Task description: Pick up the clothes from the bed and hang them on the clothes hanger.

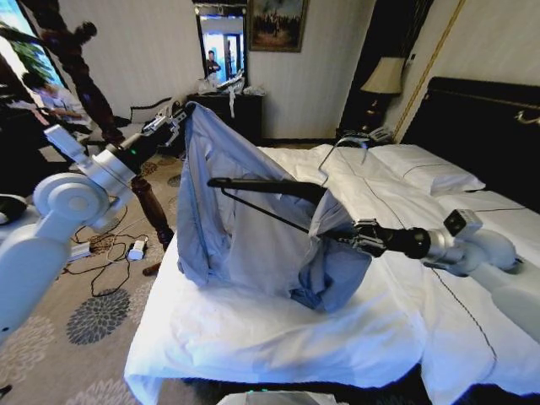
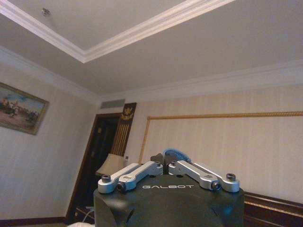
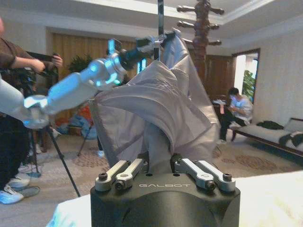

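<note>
Head view | left gripper (image 1: 177,114) clamped thin grey-blue shirt (image 1: 245,228) high; right gripper (image 1: 359,234) pinched it over the hanger's end | over white-sheeted bed (image 1: 354,329) | step: lifting; next: fit the rest onto hanger

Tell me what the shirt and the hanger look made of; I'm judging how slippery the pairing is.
The shirt looks like thin woven cloth, matte grey-blue: it drapes in soft folds between the left pincer and right pincer. The hanger reads as a dark, smooth, rigid bar with a thin lower rod, possibly plastic or coated metal; the look leaves that open.
</note>
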